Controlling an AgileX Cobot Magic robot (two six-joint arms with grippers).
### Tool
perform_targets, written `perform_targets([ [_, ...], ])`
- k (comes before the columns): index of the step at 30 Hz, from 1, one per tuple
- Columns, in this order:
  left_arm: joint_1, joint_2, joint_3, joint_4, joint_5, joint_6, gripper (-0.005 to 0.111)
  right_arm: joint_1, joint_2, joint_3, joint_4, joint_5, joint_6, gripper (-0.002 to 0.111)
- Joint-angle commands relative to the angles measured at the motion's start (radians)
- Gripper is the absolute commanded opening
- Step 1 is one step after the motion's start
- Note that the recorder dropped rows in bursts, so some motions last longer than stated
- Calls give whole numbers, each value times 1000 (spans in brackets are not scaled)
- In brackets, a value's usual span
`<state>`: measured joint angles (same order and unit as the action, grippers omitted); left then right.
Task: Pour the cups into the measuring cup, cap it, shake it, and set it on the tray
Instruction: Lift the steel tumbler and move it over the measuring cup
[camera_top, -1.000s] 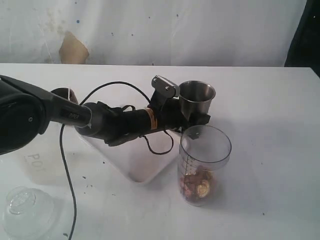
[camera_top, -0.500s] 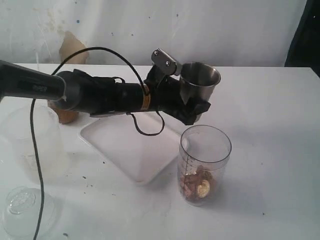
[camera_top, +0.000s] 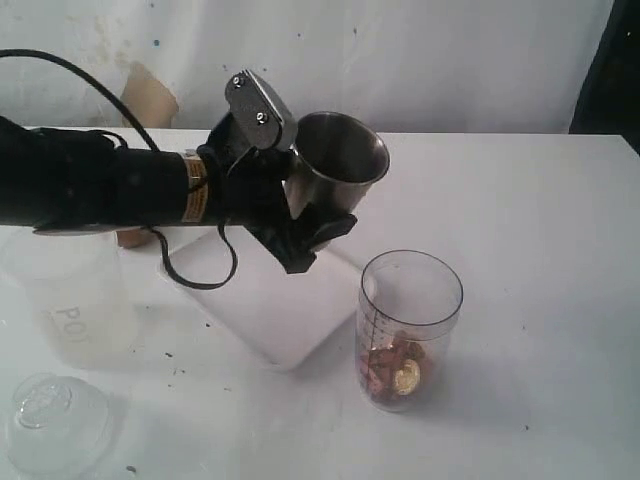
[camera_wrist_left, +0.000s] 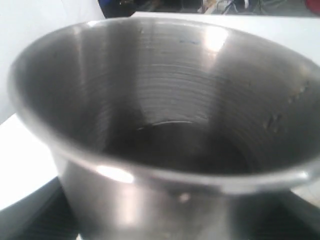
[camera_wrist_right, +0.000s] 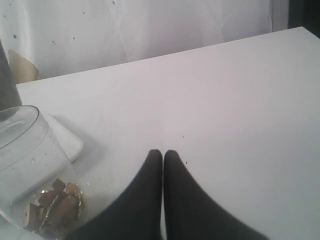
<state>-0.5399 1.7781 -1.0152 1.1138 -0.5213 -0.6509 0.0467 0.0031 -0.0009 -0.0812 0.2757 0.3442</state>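
So the left gripper (camera_top: 318, 228) just hoisted the steel tumbler (camera_top: 338, 160) off the table. A second ago it stood right behind the measuring cup (camera_top: 408, 325); now it's up in the air and further left, jaws clamped round its lower half, mouth tipping a bit.

Looks like the second pour is starting, but it isn't over the measuring cup yet. That one stands uncapped just right of the white tray (camera_top: 290, 335), with brown and golden bits (camera_top: 395, 372) in the bottom.

From the wrist camera the tumbler's inside looks dark and I can't make out anything in it.

The right gripper (camera_wrist_right: 162, 152) is pinched shut on nothing, hanging over bare table by the cup.
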Motion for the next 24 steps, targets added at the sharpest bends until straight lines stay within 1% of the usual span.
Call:
perform_targets([
  [1,-1,-92,49,23,15,2,0,4,-3,1,0,-13,-8,0],
  [5,-25,-113,59,36,99,-28,0,4,-3,1,0,-13,-8,0],
  [10,-107,-113,59,67,228,1,0,4,-3,1,2,-13,-8,0],
  [15,-149,-113,59,68,356,30,0,4,-3,1,2,-13,-8,0],
  [19,-171,-114,59,68,366,54,0,4,-3,1,-1,-13,-8,0],
  [21,-196,-114,59,68,385,89,0,4,-3,1,-1,-13,-8,0],
  [22,-216,-114,59,68,424,131,0,4,-3,1,-1,-13,-8,0],
  [24,-243,-114,59,68,483,165,0,4,-3,1,-1,-11,-8,0],
])
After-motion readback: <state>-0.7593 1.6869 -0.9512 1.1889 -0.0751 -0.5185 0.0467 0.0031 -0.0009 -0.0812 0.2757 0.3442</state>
